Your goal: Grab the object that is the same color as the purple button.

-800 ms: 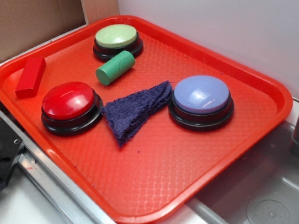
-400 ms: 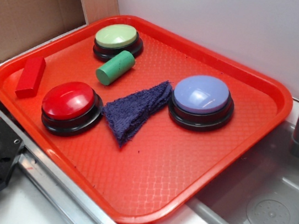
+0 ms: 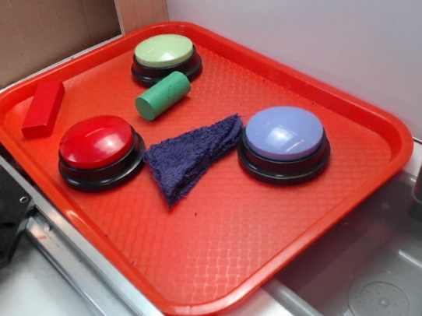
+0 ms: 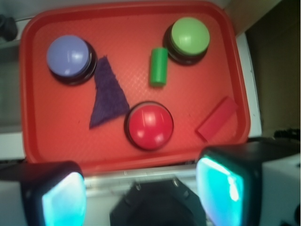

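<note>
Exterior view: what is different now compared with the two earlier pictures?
A dark, blurred part of the robot has come into the top left corner, above the cardboard; earlier almost nothing showed there. Nothing was taken hold of. The purple cloth, the purple button, the green cylinder, the red block and the tray stayed where they were.

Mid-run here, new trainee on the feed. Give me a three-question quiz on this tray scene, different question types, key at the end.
1. True or false: the dark purple terry cloth lies between the red dome button and the lavender dome button.
2. Which lies nearest the light green dome button? A) red block B) green cylinder C) the cloth
3. Fill in: the gripper's fingers are spread ____.

Key: 1 true; 2 B; 3 open.
</note>
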Action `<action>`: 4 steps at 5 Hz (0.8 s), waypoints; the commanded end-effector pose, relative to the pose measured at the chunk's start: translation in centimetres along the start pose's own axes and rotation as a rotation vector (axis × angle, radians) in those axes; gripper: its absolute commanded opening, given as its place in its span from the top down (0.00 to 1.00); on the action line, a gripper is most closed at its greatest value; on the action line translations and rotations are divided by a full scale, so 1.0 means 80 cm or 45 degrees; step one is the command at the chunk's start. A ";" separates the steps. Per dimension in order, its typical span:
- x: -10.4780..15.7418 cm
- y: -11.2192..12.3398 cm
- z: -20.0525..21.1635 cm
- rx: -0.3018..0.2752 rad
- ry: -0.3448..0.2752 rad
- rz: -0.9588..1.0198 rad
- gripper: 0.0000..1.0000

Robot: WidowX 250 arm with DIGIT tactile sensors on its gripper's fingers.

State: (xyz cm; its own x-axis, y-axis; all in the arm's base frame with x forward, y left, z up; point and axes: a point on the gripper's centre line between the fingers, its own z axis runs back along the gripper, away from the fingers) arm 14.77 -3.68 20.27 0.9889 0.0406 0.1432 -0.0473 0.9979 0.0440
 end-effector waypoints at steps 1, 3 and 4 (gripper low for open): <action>0.037 -0.029 -0.058 -0.162 -0.142 -0.179 0.00; 0.072 -0.038 -0.138 -0.081 -0.114 -0.105 0.00; 0.076 -0.044 -0.167 -0.051 -0.094 -0.166 0.00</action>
State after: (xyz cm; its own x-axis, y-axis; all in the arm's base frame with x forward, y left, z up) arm 22.35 -6.00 6.96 0.9816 -0.0814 0.1729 0.0769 0.9965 0.0327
